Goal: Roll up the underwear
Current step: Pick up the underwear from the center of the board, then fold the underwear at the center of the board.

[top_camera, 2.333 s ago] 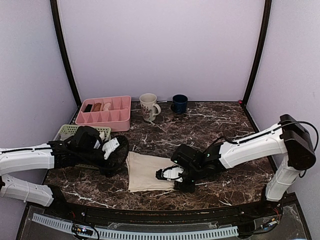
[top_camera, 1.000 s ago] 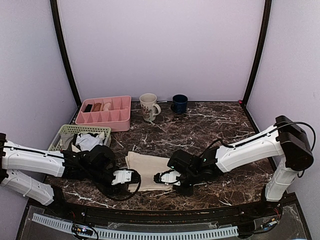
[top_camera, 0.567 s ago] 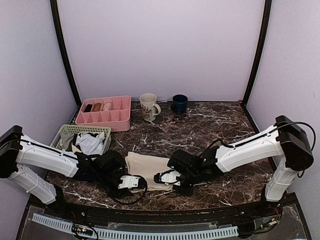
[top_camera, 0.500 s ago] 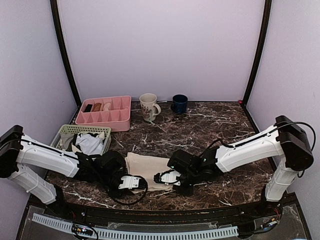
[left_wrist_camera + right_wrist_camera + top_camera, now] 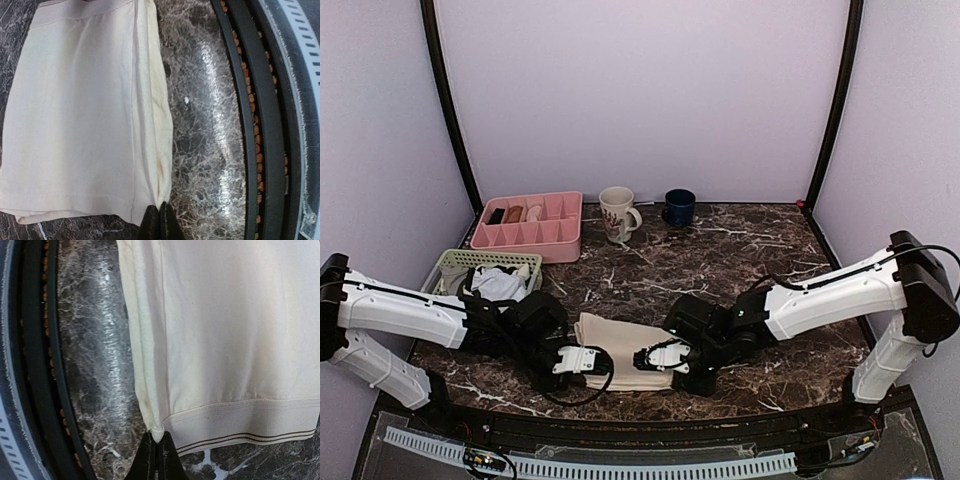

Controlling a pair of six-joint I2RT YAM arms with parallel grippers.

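The cream-beige underwear lies flat on the dark marble table between my two arms, its near edge doubled into a thin fold. In the left wrist view the underwear fills the upper left, and my left gripper is shut on its near corner. The right wrist view shows the underwear with its striped waistband at the bottom; my right gripper is shut on the folded corner beside that band. From above, the left gripper and right gripper sit at the garment's two near corners.
A pink divided tray, a cream mug and a dark blue cup stand at the back. A green basket holding white and grey cloths sits at the left. The black front rail runs close beside the grippers.
My left arm swung from beside the basket to the underwear's near left corner and its jaws closed there. The right gripper closed on its corner and shifted slightly.
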